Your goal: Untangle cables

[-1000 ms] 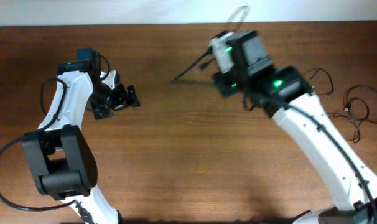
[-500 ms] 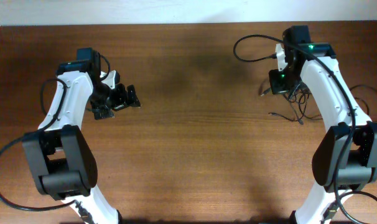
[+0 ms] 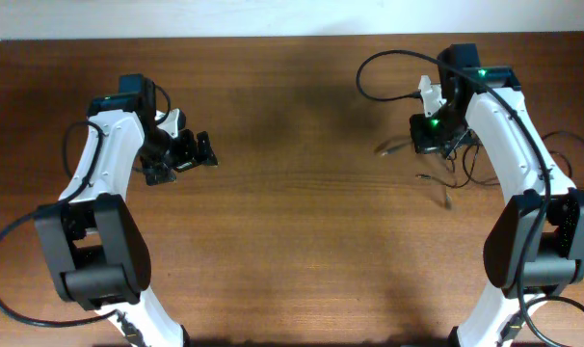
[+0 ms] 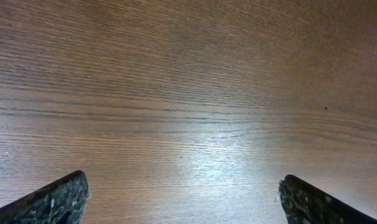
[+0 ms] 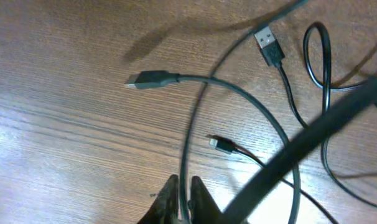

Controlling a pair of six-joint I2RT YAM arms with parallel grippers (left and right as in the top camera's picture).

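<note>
The cables [image 3: 453,172] are thin dark cords lying loosely on the wooden table near my right arm. In the right wrist view a grey-green cable [image 5: 195,118] curves up from between my fingers and out at the top. A USB plug [image 5: 268,45] and a small plug [image 5: 218,143] on other cords lie beside it. My right gripper [image 5: 184,178] [image 3: 429,135] is shut on the grey-green cable. My left gripper [image 4: 182,180] [image 3: 181,154] is wide open over bare wood at the far left, with nothing between its fingers [image 4: 58,199].
More thin cord loops [image 3: 558,154] lie at the table's right edge, behind the right arm. A thick black cable [image 5: 313,134], blurred and close to the camera, crosses the right wrist view. A black loop [image 3: 379,72] arcs out from the right wrist.
The right arm swung from the table's middle back to the right side with a cable. In the last half second the dangling cable ends shifted a little left. The left arm stayed still.
</note>
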